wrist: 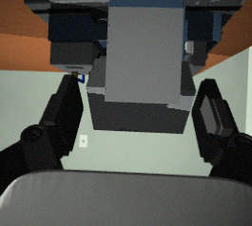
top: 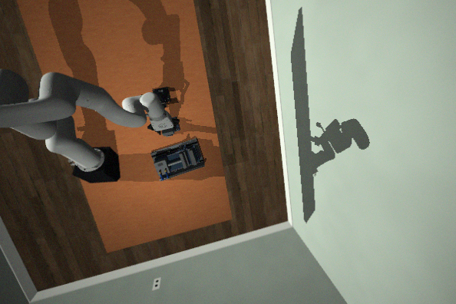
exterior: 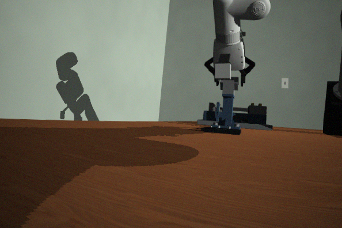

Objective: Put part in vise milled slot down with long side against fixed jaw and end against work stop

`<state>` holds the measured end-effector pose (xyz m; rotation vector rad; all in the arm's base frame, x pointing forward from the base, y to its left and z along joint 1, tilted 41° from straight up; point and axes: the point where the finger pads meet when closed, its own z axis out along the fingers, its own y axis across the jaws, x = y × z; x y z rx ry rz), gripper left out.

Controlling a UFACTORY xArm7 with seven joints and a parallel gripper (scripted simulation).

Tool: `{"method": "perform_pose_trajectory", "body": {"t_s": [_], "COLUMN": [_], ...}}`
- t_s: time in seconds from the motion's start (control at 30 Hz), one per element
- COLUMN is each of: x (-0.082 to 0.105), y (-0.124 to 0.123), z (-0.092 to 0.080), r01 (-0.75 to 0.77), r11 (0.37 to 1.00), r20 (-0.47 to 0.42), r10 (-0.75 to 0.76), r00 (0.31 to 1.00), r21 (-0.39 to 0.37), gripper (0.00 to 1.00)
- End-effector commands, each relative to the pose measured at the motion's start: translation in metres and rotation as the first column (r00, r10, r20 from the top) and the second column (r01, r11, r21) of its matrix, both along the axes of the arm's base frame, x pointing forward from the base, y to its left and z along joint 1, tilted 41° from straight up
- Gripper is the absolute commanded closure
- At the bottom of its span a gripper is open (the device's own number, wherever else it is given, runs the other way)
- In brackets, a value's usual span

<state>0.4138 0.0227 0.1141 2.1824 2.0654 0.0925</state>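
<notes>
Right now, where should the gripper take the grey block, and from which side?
Probably its top end, across the two flat side faces, coming from above. The grey block stands up from the blue rest, and the open gripper has a finger on each side.

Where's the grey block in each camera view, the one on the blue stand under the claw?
Top: not visible; the arm's wrist covers it.
Exterior: the grey block is right of centre, upright on the blue stand, just under the open claw.
Wrist: it fills the upper middle, between the two fingers.
Shared landmark: the white wall outlet.
</notes>
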Motion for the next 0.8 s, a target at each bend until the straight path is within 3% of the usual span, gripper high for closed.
{"method": "perform_pose_trajectory", "body": {"t_s": [0.0, 0.77], "x": [0.001, 0.001], "y": [-0.0008, -0.0007], "z": [0.0011, 0.0011], "r01": [0.004, 0.007], "r11": [1.0, 0.999], "r20": [0.002, 0.002], "r10": [-0.004, -0.007], "r00": [1.0, 1.0], "r21": [-0.011, -0.031], "gripper": [0.11, 0.11]}}
